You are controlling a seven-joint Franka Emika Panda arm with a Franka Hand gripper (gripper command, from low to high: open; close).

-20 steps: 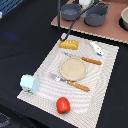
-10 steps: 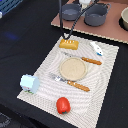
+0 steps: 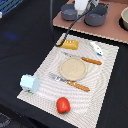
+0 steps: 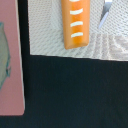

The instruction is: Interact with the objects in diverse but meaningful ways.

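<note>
Lying at the placemat's far edge, the bread loaf borders bare dark table; gripper state unclear.

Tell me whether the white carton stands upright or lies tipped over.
Tipped, it seems: the white carton lies on its side at the placemat's edge. Blur leaves this uncertain.

A black tabletop fills the scene — a pale woven placemat laid across it, a reddish-brown board behind.
</note>
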